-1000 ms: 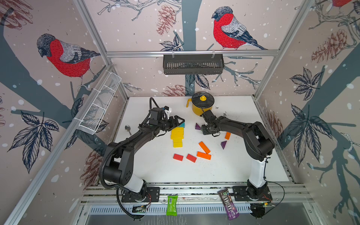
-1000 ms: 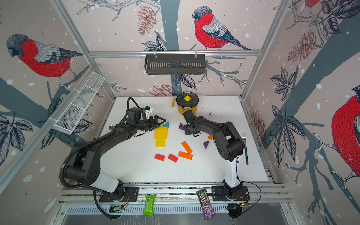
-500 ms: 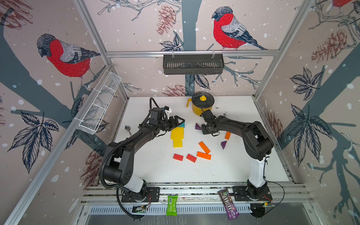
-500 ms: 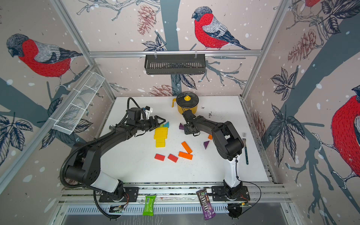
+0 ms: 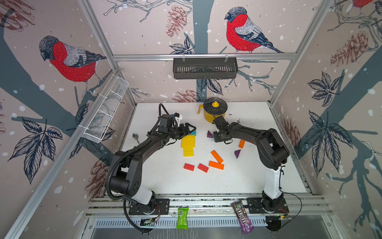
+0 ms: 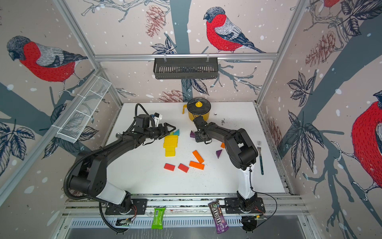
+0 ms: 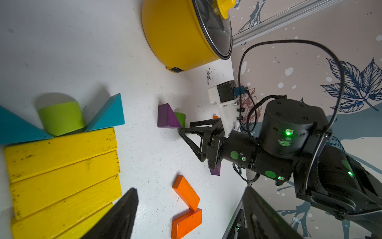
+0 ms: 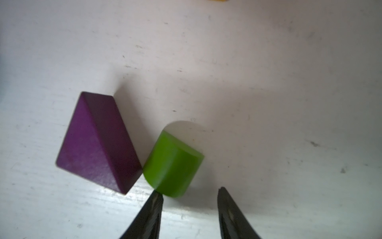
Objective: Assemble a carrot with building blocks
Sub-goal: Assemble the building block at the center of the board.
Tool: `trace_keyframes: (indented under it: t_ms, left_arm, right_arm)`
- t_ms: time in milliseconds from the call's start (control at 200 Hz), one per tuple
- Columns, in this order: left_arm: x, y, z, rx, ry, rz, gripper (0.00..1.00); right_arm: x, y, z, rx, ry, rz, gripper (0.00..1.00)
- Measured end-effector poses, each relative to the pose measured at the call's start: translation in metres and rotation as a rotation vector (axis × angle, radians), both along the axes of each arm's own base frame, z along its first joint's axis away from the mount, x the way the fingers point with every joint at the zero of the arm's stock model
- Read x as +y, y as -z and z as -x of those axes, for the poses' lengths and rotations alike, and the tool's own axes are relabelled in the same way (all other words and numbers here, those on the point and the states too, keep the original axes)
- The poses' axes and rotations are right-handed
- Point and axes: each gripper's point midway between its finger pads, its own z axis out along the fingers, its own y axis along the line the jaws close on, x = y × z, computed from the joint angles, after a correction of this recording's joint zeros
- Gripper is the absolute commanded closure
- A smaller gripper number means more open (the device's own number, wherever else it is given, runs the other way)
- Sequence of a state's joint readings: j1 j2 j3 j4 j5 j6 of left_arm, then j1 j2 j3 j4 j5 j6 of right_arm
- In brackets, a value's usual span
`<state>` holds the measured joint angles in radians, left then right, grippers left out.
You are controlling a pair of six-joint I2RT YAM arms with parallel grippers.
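Yellow flat blocks (image 5: 188,142) lie stepped on the worktop (image 5: 165,182) as a carrot body, with teal triangular blocks (image 7: 107,113) and a green rounded block (image 7: 62,118) as leaves; the right end effector (image 8: 189,190), open and empty, faces a second green rounded block (image 8: 172,163), likely another leaf; the left end effector (image 5: 190,128) hovers open nearby.

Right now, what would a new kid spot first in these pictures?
The big red birds painted on the walls. Next, the yellow pot at the back of the white table, and the yellow blocks laid in rows mid-table, between the black left arm and right arm.
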<state>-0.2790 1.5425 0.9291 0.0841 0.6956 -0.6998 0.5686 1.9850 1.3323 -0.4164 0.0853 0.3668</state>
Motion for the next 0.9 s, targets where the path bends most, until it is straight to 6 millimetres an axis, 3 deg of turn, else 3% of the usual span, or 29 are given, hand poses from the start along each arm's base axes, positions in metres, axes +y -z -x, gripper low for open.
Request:
trace_keyframes:
  t_ms: [245, 435, 625, 901]
  left_arm:
    - [0.000, 0.000, 0.000, 0.000, 0.000, 0.000, 0.19]
    - [0.000, 0.000, 0.000, 0.000, 0.000, 0.000, 0.20]
    - [0.000, 0.000, 0.000, 0.000, 0.001, 0.000, 0.20]
    - [0.000, 0.000, 0.000, 0.000, 0.001, 0.000, 0.19]
  right_arm:
    - [-0.010, -0.024, -0.008, -0.048, 0.033, -0.024, 0.55]
    - [-0.028, -0.015, -0.020, -0.042, 0.107, 0.013, 0.55]
    - [-0.030, 0.001, -0.017, -0.004, 0.109, 0.035, 0.55]
    - [-0.028, 0.004, -0.021, 0.001, 0.107, 0.033, 0.53]
